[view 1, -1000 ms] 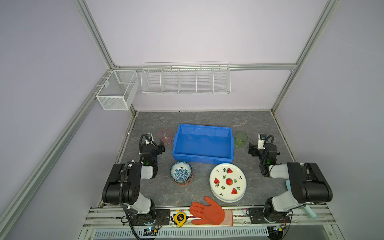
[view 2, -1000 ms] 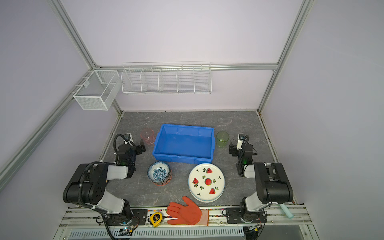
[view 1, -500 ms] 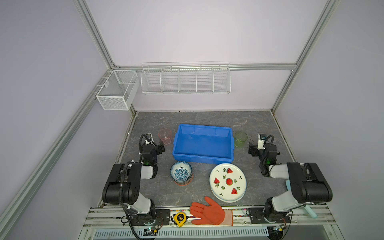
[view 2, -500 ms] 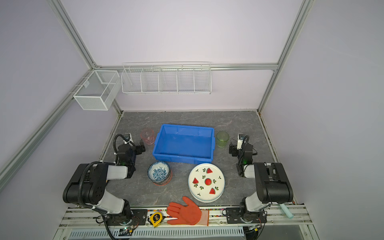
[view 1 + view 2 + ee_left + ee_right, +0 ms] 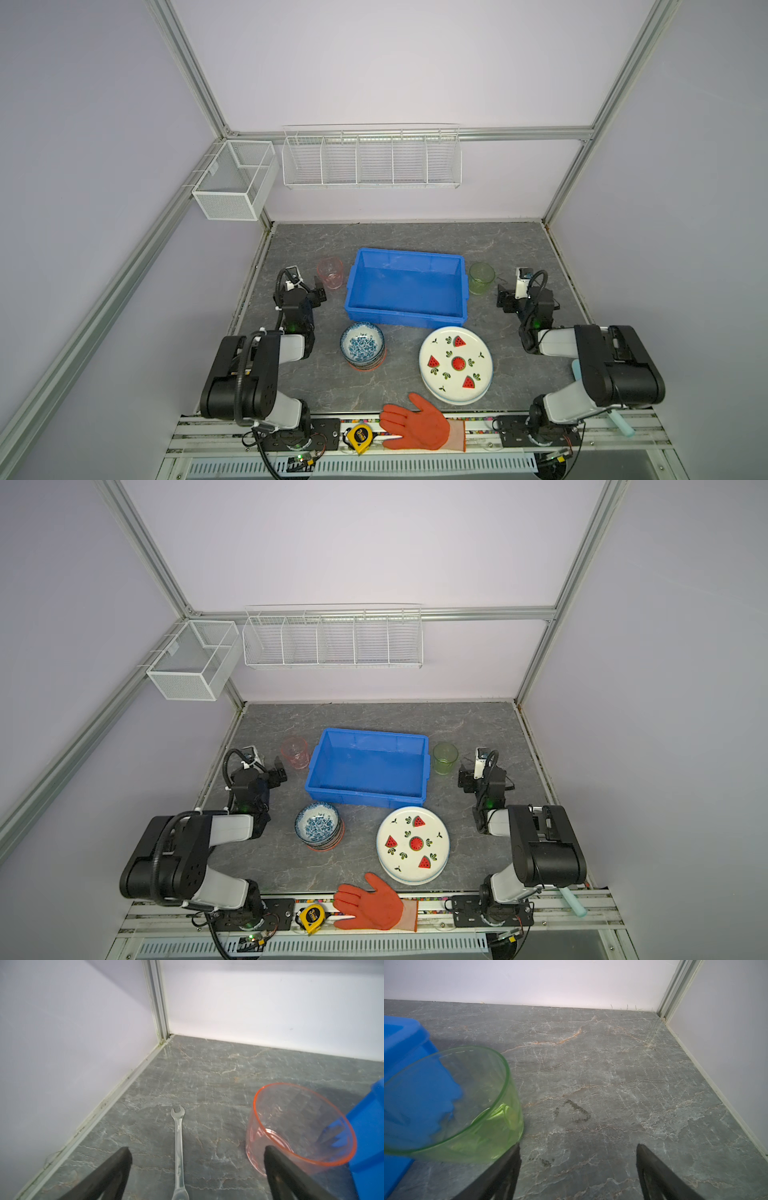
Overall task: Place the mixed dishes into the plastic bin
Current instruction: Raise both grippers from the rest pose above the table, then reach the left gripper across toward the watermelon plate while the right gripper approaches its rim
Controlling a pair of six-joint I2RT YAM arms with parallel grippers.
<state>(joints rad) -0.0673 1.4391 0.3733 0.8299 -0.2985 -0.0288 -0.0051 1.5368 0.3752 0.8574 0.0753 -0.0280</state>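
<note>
The blue plastic bin (image 5: pixel 403 318) (image 5: pixel 365 798) stands empty at mid-table. A pink cup (image 5: pixel 330 272) (image 5: pixel 299 1126) stands upright by its left wall and a green cup (image 5: pixel 482 278) (image 5: pixel 452 1101) by its right wall. In front of the bin sit a stack of bowls with a blue-patterned one on top (image 5: pixel 362 344) and a watermelon plate (image 5: pixel 456 365) lying on other plates. My left gripper (image 5: pixel 313 291) (image 5: pixel 196 1148) is open low beside the pink cup, holding nothing. My right gripper (image 5: pixel 509 297) (image 5: pixel 578 1145) is open beside the green cup, holding nothing.
A steel wrench (image 5: pixel 178 1147) lies on the table ahead of my left gripper. An orange glove (image 5: pixel 417 424) and a yellow tape measure (image 5: pixel 359 434) rest on the front rail. White wire baskets (image 5: pixel 372 158) hang on the back and left walls.
</note>
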